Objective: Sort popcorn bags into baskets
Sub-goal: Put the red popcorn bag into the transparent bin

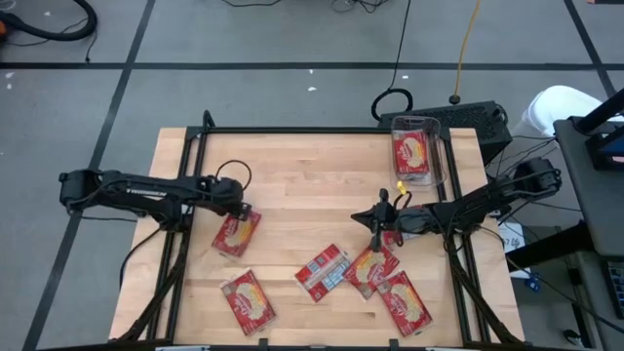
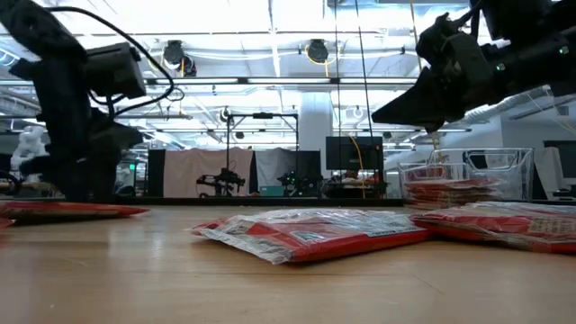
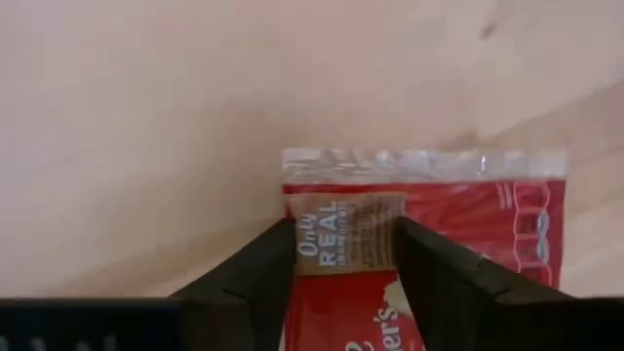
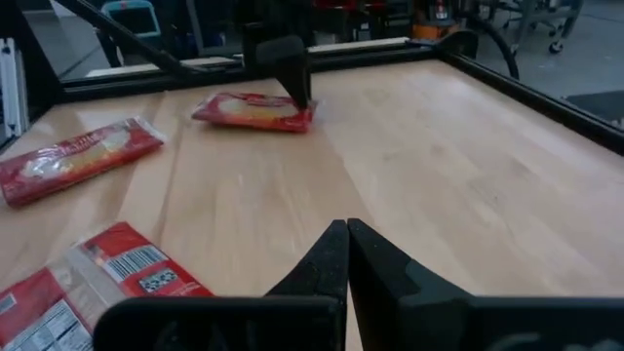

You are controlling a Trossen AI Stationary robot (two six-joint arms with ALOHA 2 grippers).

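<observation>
Several red popcorn bags lie flat on the wooden table. My left gripper point(image 1: 244, 211) is open and points down over the far end of one bag point(image 1: 234, 236). In the left wrist view its fingers point(image 3: 341, 249) stand either side of that bag's point(image 3: 468, 224) printed corner, just below the clear sealed edge. My right gripper point(image 1: 376, 222) is shut and empty point(image 4: 347, 239), hovering above the table near the cluster of bags point(image 1: 370, 268). The clear basket point(image 1: 441, 146) at the far right holds several bags point(image 1: 412, 153). My left gripper comes at the bag from above, pointing down, near its sealed far end point(image 3: 341, 166), with the fingers open over the bag's face. Whether the fingertips touch the bag, I cannot tell. The bag lies flat on the table.
Other bags lie near the front edge point(image 1: 249, 299), point(image 1: 323, 271), point(image 1: 405, 300). A black frame rail point(image 1: 292, 130) runs around the table. Bare wood stretches across the middle point(image 1: 312, 185). In the low view the basket point(image 2: 504, 171) stands behind the bags on the right.
</observation>
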